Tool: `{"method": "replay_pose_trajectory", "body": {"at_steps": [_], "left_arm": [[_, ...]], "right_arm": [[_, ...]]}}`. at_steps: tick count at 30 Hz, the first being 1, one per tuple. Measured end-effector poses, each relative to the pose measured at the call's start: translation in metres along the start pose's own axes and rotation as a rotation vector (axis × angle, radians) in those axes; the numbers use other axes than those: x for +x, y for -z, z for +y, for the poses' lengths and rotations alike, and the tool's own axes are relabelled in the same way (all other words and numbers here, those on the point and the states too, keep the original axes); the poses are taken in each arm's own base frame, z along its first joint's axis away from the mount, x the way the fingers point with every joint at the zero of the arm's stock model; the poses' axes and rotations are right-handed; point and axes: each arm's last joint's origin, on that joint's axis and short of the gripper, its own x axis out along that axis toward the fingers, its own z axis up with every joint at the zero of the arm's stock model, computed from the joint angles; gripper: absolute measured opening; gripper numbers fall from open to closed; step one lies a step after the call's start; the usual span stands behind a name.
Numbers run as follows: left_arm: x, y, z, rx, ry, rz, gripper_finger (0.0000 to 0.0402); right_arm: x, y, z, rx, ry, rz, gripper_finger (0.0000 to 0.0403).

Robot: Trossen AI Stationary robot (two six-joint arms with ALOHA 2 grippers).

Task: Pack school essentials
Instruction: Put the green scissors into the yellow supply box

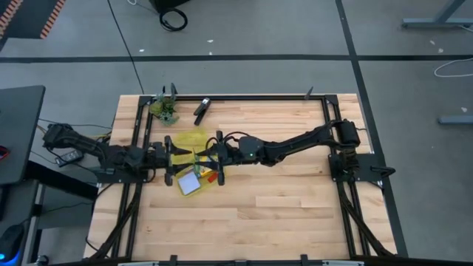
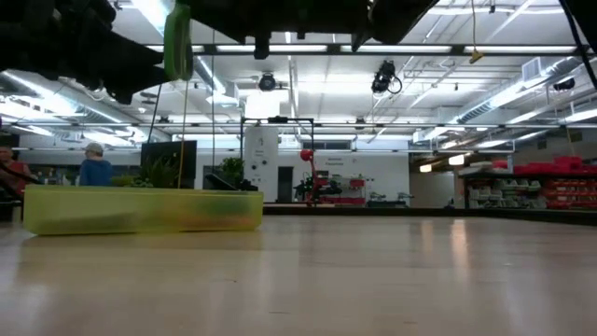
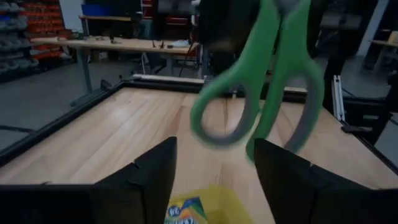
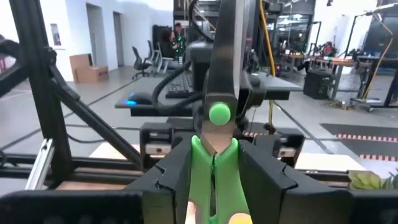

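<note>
Above wood table, right gripper (image 4: 214, 186) clamping green-handled scissors (image 3: 261, 81), left gripper (image 3: 214, 177) wide, seemingly empty.

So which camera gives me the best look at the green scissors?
The left wrist view: the green scissors hang there with both handle loops in full sight. The right wrist view shows blades and pivot above only part of the green handles between the right gripper fingers; the low view, one green handle; the high view barely shows them.
</note>
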Motion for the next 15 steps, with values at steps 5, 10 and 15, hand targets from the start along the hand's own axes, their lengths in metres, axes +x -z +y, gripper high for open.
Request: {"method": "replay_pose_trajectory", "body": {"at_steps": [5,10,15], "left_arm": [[0.006,-0.011,-0.004,0.039,0.013,0.001,0.0239],[0.013,-0.012,-0.007,0.067,0.020,0.025,0.0229],[0.022,-0.013,-0.009,0.102,0.005,0.061,0.0217]], "right_arm": [[0.001,0.002,-0.002,-0.037,0.004,-0.001,0.0127],[0.001,0.000,-0.003,-0.050,0.008,-0.026,0.0127],[0.001,-0.001,-0.003,-0.057,0.008,-0.025,0.0127]]}}
